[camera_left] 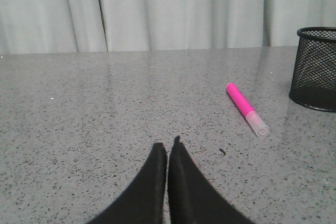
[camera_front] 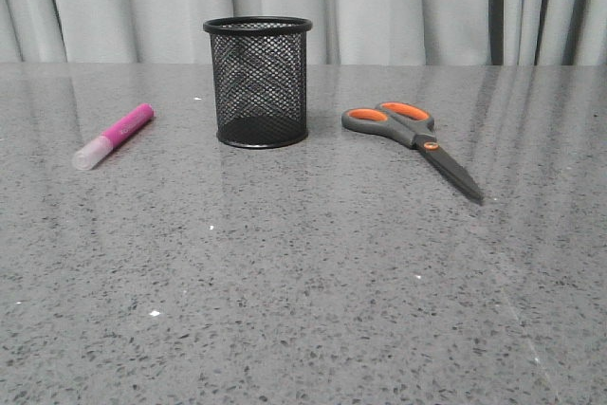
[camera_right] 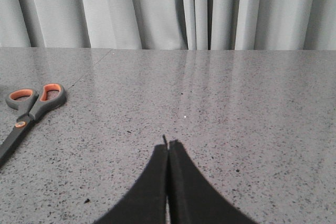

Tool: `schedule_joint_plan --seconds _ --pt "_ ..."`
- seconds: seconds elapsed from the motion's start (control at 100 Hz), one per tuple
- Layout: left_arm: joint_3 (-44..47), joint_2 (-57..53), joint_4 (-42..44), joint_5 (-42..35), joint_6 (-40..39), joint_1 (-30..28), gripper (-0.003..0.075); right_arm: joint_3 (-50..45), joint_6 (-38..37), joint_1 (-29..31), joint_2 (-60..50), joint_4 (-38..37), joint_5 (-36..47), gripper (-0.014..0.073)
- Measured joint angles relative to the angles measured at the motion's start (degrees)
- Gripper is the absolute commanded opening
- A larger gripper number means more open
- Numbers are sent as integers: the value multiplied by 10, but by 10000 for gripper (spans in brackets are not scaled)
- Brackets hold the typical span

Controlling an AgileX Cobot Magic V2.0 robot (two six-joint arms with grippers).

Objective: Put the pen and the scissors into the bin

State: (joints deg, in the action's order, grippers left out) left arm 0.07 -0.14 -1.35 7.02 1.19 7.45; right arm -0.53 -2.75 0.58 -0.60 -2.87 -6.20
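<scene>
Both claws pressed together, holding nothing. Left gripper (camera_left: 168, 148): its black fingers (camera_left: 149, 182) meet tip to tip with only a hairline seam between them, low over the speckled grey stone-look tabletop (camera_front: 313, 282), touching no object. Right gripper (camera_right: 168, 148): same pose, black fingers (camera_right: 189, 187) closed flat against each other, nothing pinched, bare tabletop around them. Neither arm shows in the front view. Small black wire-mesh cylindrical cup with solid rim and base (camera_front: 258, 81) stands upright near the table's far middle, nothing visible inside through the mesh. Short thick magenta-pink pen with translucent whitish cap (camera_front: 114, 137) lies flat to the cup's left, apart from it, cap end pointing toward the camera and outward; in the left wrist view the pen (camera_left: 247, 109) lies ahead of the closed fingers, well apart, with the cup (camera_left: 316, 69) beyond at the frame edge. Grey-handled scissors with orange-lined loops, orange pivot dot and dark blades (camera_front: 414, 144) lie flat to the cup's right, apart from it, blades shut, tips pointing toward the camera and rightward; in the right wrist view the scissors (camera_right: 29, 111) sit off to one side, well apart from the fingers. Pale pleated curtain (camera_front: 427, 2) behind the table.
</scene>
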Motion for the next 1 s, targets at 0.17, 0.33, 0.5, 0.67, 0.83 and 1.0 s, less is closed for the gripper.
schedule_joint_plan --seconds 0.17,0.33,0.5,0.67,0.83,1.0 --pt "0 0 0 1 0 0 -22 0 0 0 0 0 1 -76" --pt "0 0 0 1 0 0 -22 0 0 0 0 0 4 -76" --pt "0 0 -2 1 0 0 -22 0 0 0 0 0 11 -76" --pt "0 0 -43 -3 0 0 -22 0 0 0 0 0 13 -76" --pt "0 0 -97 -15 0 0 -22 0 0 0 0 42 30 -75" --pt "0 0 -167 -25 0 0 -22 0 0 0 0 125 36 -75"
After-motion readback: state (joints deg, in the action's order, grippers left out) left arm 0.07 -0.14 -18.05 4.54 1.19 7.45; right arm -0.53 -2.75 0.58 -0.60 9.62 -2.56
